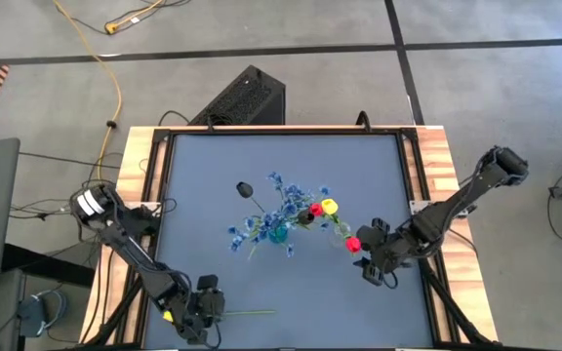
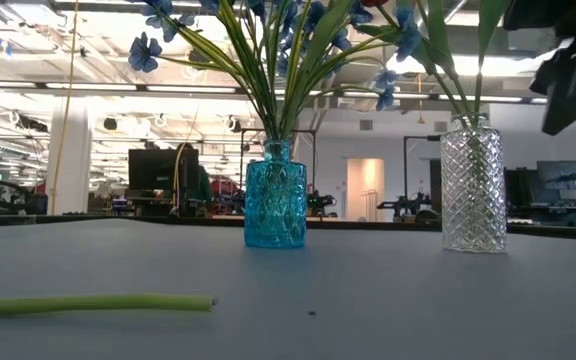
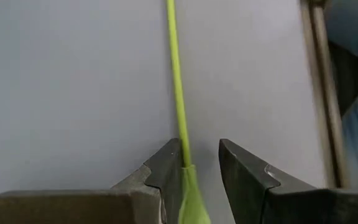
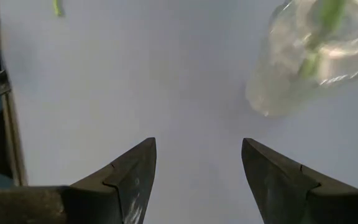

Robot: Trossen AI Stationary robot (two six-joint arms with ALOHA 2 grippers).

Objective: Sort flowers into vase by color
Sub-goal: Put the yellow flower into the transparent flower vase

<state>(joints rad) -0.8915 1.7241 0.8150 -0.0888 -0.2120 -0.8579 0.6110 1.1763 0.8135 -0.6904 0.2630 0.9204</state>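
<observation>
While blue blossoms filled the turquoise cut-glass vase (image 2: 275, 195) mid-tabletop, the left pincer (image 3: 201, 168), narrowly parted, straddled a long green flower stem (image 3: 176, 81) at the near edge, unclamped; closing came next. The right pincer (image 4: 197, 165) gaped wide beside the clear glass vase (image 4: 309, 59).

Two vases stood on the worktop (image 1: 222, 185): one blue glass vase (image 2: 275, 206) and one clear glass vase (image 2: 472, 186). The blue vase held a cluster of blue blossoms (image 1: 276, 210), too many and too tangled to count stem by stem. Around the clear vase, the high view showed two red tulips (image 1: 353, 244), one yellow tulip (image 1: 330, 206) and one small dark bud (image 1: 245, 188). One further green stem (image 2: 90, 303) lay flat on the worktop, its head not visible. Two arms reached in, each ending in one claw: the left claw (image 3: 201, 165) and the right claw (image 4: 197, 162), two in all.
</observation>
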